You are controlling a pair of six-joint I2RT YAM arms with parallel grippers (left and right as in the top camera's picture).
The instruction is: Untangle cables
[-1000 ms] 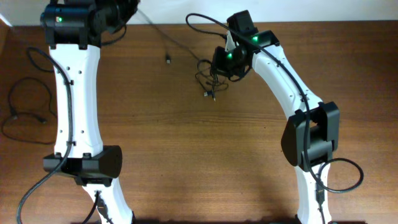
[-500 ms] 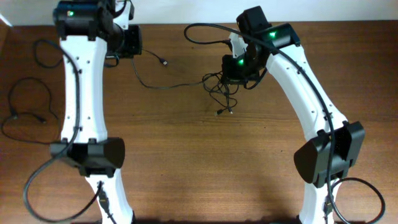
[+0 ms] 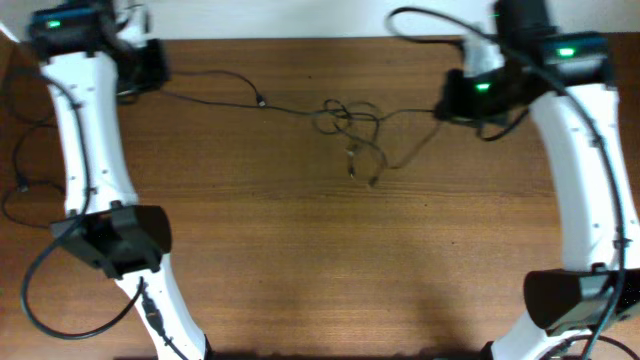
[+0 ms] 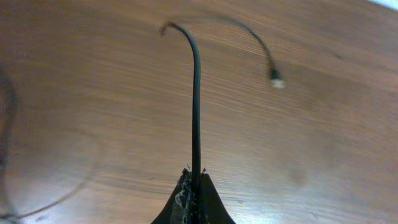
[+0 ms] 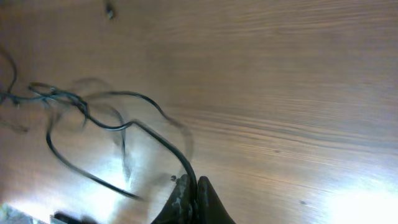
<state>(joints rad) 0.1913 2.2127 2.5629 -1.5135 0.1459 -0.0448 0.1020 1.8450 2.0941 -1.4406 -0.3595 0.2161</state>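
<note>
Both arms have swung wide apart in the last half second, and the cables (image 3: pixel 348 118) have been pulled from a tight bunch into a long line across the wooden table (image 3: pixel 300 260). The knotted clump sits in the far half of the table, between the two arms, with loose loops around it. Two short plug ends (image 3: pixel 352 170) trail toward the near side. One strand runs left from the clump, past a small connector (image 3: pixel 262 100), to the left gripper (image 4: pixel 194 186), whose fingers are pinched on that cord. Past the pinch it arches over, and a blurred plug shows nearby. Another strand runs right to the right gripper (image 5: pixel 190 186), which is also clamped tight on a cord leading back to the tangle. A separate black cord (image 3: pixel 21 182) lies at the table's left edge.
</note>
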